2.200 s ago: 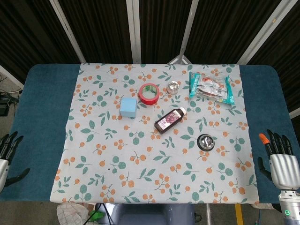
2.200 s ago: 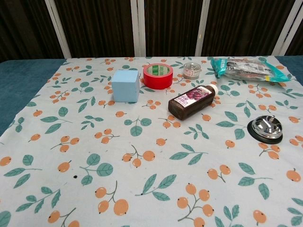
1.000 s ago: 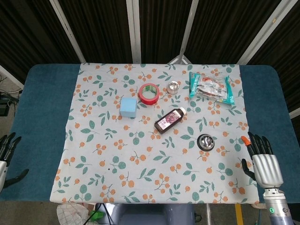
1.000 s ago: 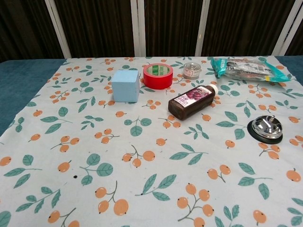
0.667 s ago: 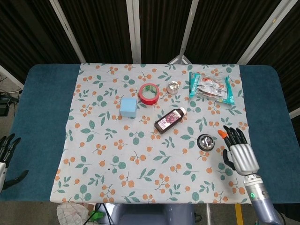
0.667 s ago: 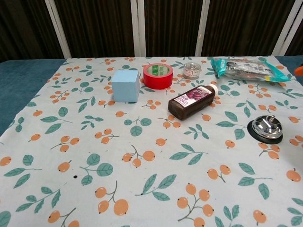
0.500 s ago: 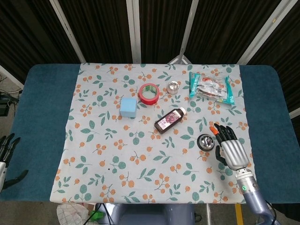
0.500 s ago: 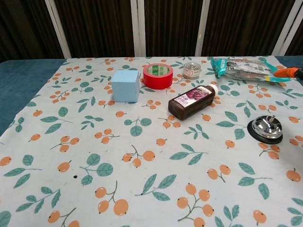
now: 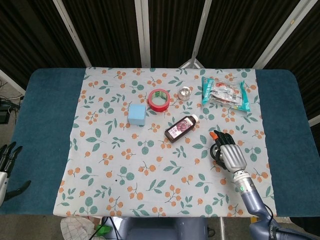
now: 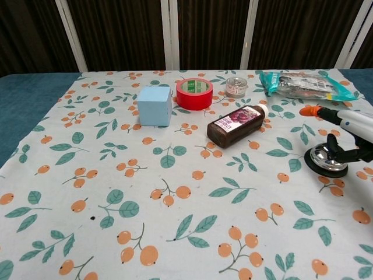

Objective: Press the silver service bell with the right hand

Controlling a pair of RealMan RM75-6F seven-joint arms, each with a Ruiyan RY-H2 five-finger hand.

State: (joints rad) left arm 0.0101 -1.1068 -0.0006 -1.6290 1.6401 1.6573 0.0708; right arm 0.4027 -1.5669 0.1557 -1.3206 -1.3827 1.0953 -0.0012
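While the bell [image 10: 327, 157] sits near the cloth's [image 10: 175, 192] right edge, the right hand [image 9: 227, 152] hangs over it, fingers spread and holding nothing (contact hard to tell). Left hand [image 9: 6, 162] is open off the table's [image 9: 45, 115] left edge.

Right hand [image 10: 347, 135] hangs over the silver bell [image 10: 326, 158], fingers apart

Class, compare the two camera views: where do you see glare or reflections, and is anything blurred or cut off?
Chest view: the service bell mirrors bright highlights; the right hand runs off the frame's edge. Head view: even light, sharp; the right hand hides most of the bell; the left hand is cropped.
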